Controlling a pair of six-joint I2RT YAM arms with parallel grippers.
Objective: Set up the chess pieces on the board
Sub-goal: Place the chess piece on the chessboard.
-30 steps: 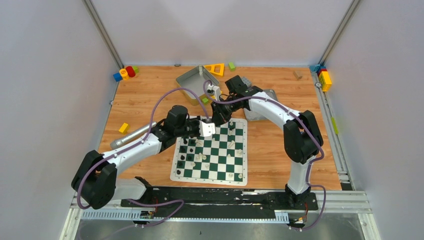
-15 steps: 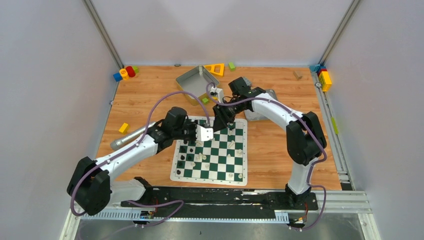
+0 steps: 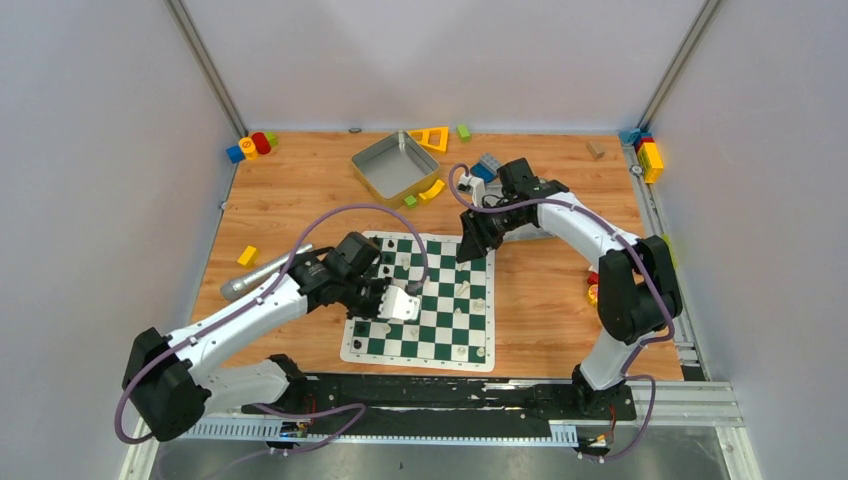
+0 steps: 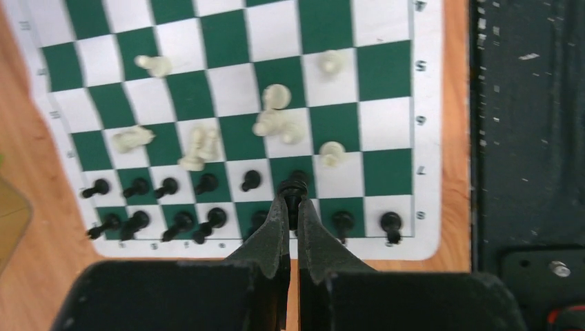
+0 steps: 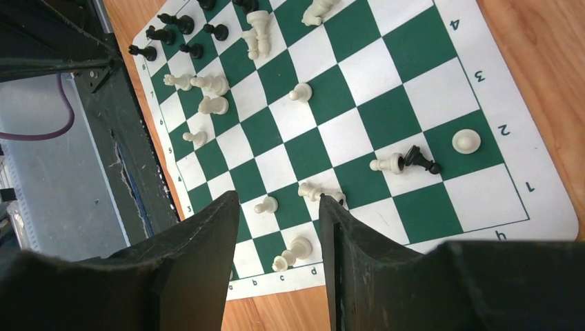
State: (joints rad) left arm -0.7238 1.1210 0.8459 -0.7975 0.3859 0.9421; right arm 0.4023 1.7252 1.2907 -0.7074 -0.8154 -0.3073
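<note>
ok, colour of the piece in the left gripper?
Black. The piece in the left gripper shows best from the left wrist.

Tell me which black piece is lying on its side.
The lone black piece on the row marked 2, toppled beside a fallen cream piece; the other black pieces sit near the opposite edge.

Bright, even overhead light; the arms cast only faint, soft shadows on the table [image 3: 300,190]. The top view is sharp. The left wrist view is soft, with cream chess pieces [image 4: 276,96] smeared and board [image 4: 386,89] lines bowed leftward. The right gripper [image 5: 279,207] looms dark and blurred.
</note>
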